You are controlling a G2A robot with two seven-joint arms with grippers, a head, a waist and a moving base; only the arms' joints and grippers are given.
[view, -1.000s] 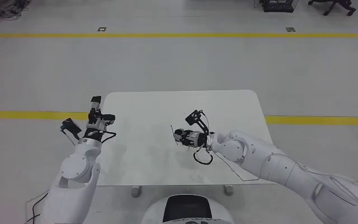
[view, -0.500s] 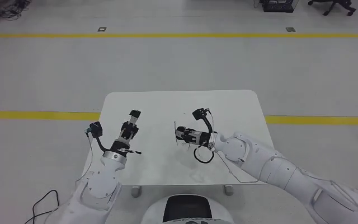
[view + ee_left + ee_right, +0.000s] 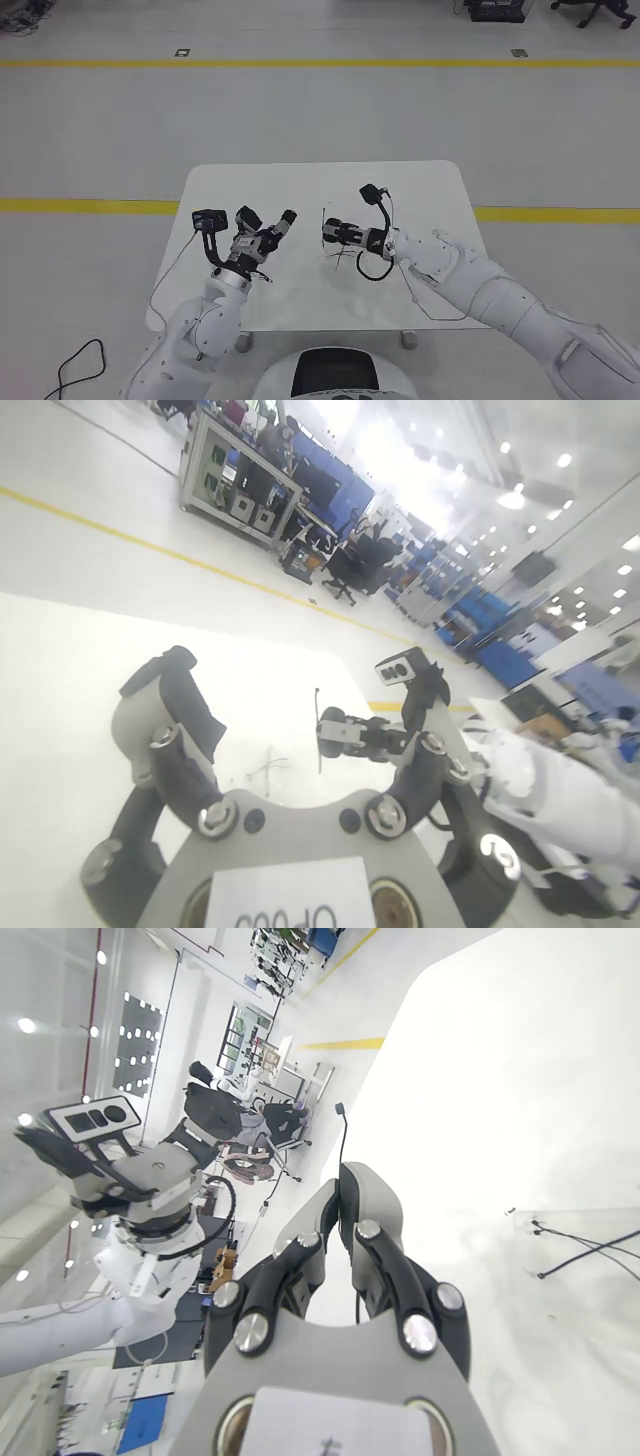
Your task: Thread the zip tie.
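The right gripper (image 3: 340,1178) clenches the zip tie (image 3: 344,1138), held straight above the table (image 3: 400,190). The left gripper (image 3: 295,685), released and empty, sits near, to its left. Threading appears not yet begun.

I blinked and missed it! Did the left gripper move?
Yes. The left gripper moved from the table's left edge in over it, toward the right gripper.
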